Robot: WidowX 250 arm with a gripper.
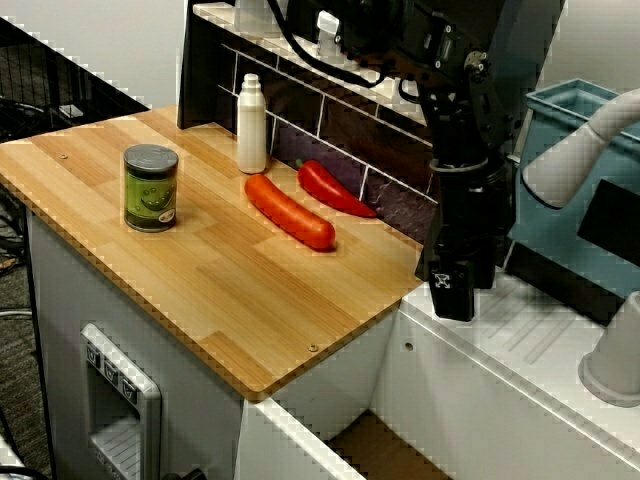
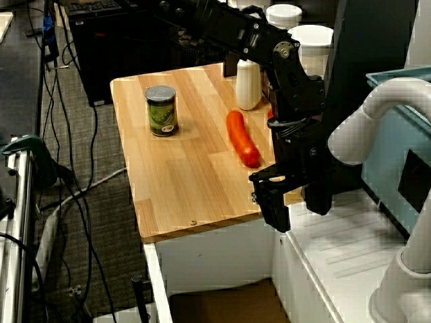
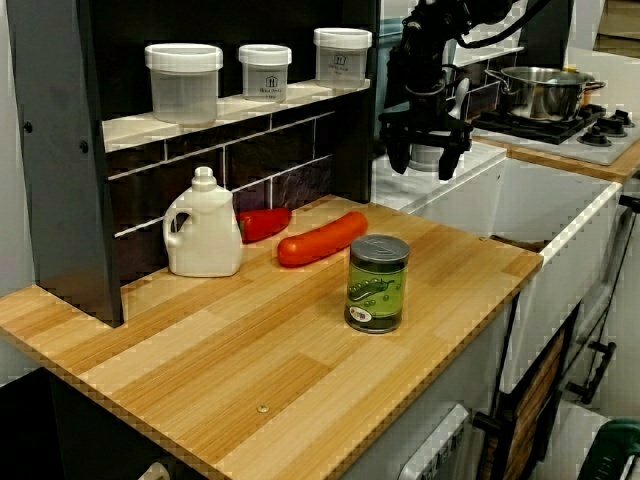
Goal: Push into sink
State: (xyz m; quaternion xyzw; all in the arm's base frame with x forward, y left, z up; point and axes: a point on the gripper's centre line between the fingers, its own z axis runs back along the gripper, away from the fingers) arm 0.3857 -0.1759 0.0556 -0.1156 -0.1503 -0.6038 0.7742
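The sink is a sunken basin with white walls and a brownish floor, right of the wooden counter; it also shows in the side view, sink. On the counter stand a green can and a white bottle, with an orange-red sausage and a red pepper lying near the tiled back wall. My black gripper hangs at the counter's right edge, right of the sausage and apart from it. In the front view the gripper is open, with nothing between its fingers.
A white ribbed draining surface lies behind the sink, with a white faucet and a teal tub beyond it. Lidded jars stand on a shelf above the counter. A pot sits on a stove at far right.
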